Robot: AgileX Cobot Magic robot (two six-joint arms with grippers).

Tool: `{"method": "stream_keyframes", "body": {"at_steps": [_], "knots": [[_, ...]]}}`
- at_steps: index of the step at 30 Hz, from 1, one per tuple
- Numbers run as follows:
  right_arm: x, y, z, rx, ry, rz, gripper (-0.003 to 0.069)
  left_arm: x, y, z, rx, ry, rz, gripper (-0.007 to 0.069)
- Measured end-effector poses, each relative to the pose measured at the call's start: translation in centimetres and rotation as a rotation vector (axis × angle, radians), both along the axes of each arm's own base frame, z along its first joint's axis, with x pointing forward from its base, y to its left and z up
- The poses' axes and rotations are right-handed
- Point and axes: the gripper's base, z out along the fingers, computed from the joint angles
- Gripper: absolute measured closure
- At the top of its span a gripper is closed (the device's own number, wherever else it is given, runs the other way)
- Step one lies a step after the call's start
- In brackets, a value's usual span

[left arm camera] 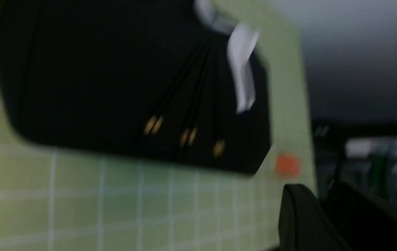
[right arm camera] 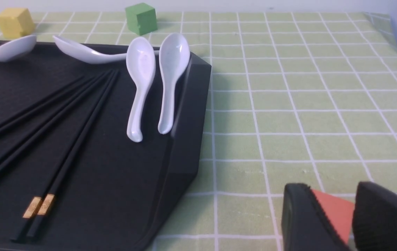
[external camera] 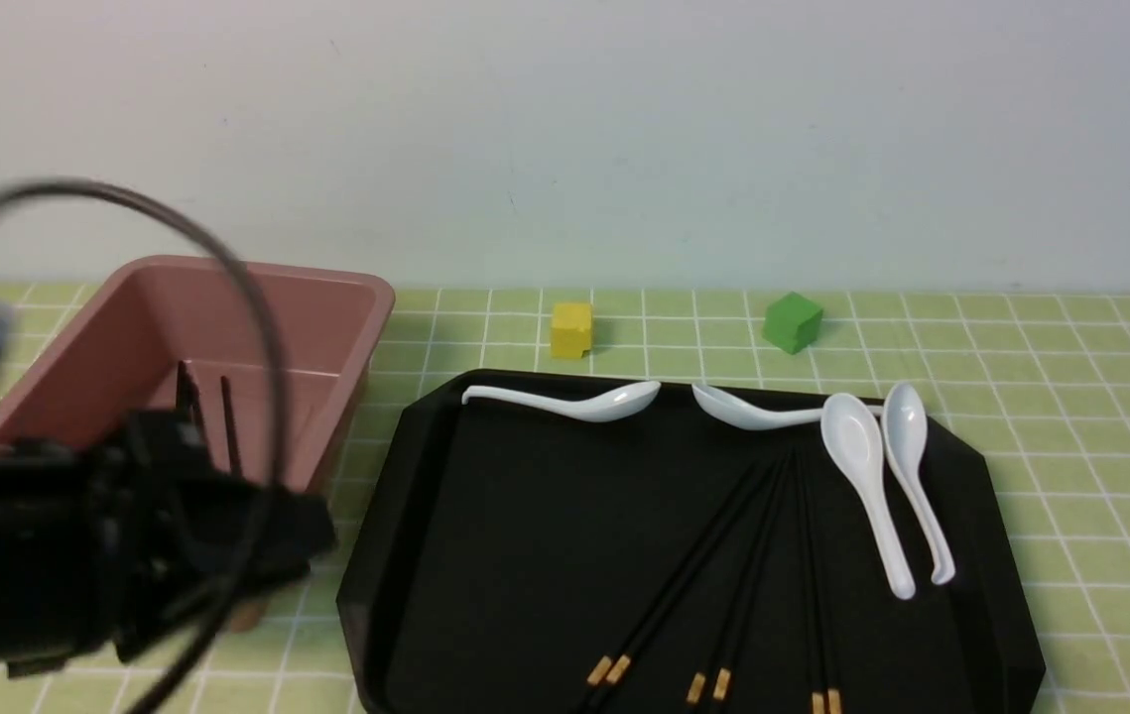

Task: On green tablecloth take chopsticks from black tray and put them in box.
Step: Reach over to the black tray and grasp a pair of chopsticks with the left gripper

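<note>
Dusty-pink plastic forms the deep bin point(external camera: 326, 322) at the left of the front view, and dark sticks point(external camera: 232, 426) lean inside it, at least two of them. They look like chopsticks already delivered, though the near part of the bin is hidden and I cannot count them surely.

Three pairs of black chopsticks with gold bands are yet to be moved. They lie in the matte black tray point(external camera: 525, 516) at the lower centre of the frame: a slanting pair point(external camera: 674, 585), a middle pair point(external camera: 751, 585) and a straighter pair point(external camera: 815, 585) nearest the spoons. Their thin ends come together towards the tray's far side, while the banded ends spread towards the bottom edge. I judge the job begun, with most of the visible chopsticks still to be transferred.

The left gripper point(left arm camera: 317, 193) is at the lower left of the front view, blurred in front of the bin. Whether its fingers are parted or together I cannot tell, and no chopstick shows in them. The right gripper point(right arm camera: 331, 184) has its fingers apart, a red block point(right arm camera: 336, 212) visible between them.

Four white ceramic spoons point(external camera: 862, 446) also lie in the tray; the task does not ask for them.
</note>
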Motion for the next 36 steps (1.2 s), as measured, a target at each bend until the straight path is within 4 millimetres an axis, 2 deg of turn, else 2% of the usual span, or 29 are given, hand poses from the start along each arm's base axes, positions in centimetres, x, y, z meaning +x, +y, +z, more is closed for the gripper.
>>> {"method": "stream_keyframes", "body": {"at_steps": [3, 7, 12, 16, 21, 25, 32, 36], "knots": [[0.0, 0.0, 0.0, 0.0, 0.0, 0.0, 0.0419, 2.3, -1.3, -1.7, 0.103, 0.234, -0.217, 0.0463], [0.0, 0.0, 0.0, 0.0, 0.0, 0.0, 0.0419, 4.8, -4.4, -2.6, 0.229, 0.353, -0.398, 0.0493], [0.0, 0.0, 0.0, 0.0, 0.0, 0.0, 0.0419, 7.5, -9.1, -3.5, 0.422, 0.325, -0.5, 0.0501], [0.0, 0.0, 0.0, 0.0, 0.0, 0.0, 0.0419, 9.8, -12.8, -4.2, 0.592, 0.241, -0.52, 0.0455], [0.0, 0.0, 0.0, 0.0, 0.0, 0.0, 0.0419, 11.2, -15.5, -5.1, 0.703, 0.146, -0.539, 0.0342], [0.0, 0.0, 0.0, 0.0, 0.0, 0.0, 0.0419, 11.6, -18.2, -6.9, 0.813, 0.069, -0.614, 0.0251], [0.0, 0.0, 0.0, 0.0, 0.0, 0.0, 0.0419, 11.9, -21.7, -9.2, 0.896, 0.005, -0.691, 0.023], [0.0, 0.0, 0.0, 0.0, 0.0, 0.0, 0.0419, 12.5, -22.7, -10.0, 0.897, -0.004, -0.705, 0.0229]]}}
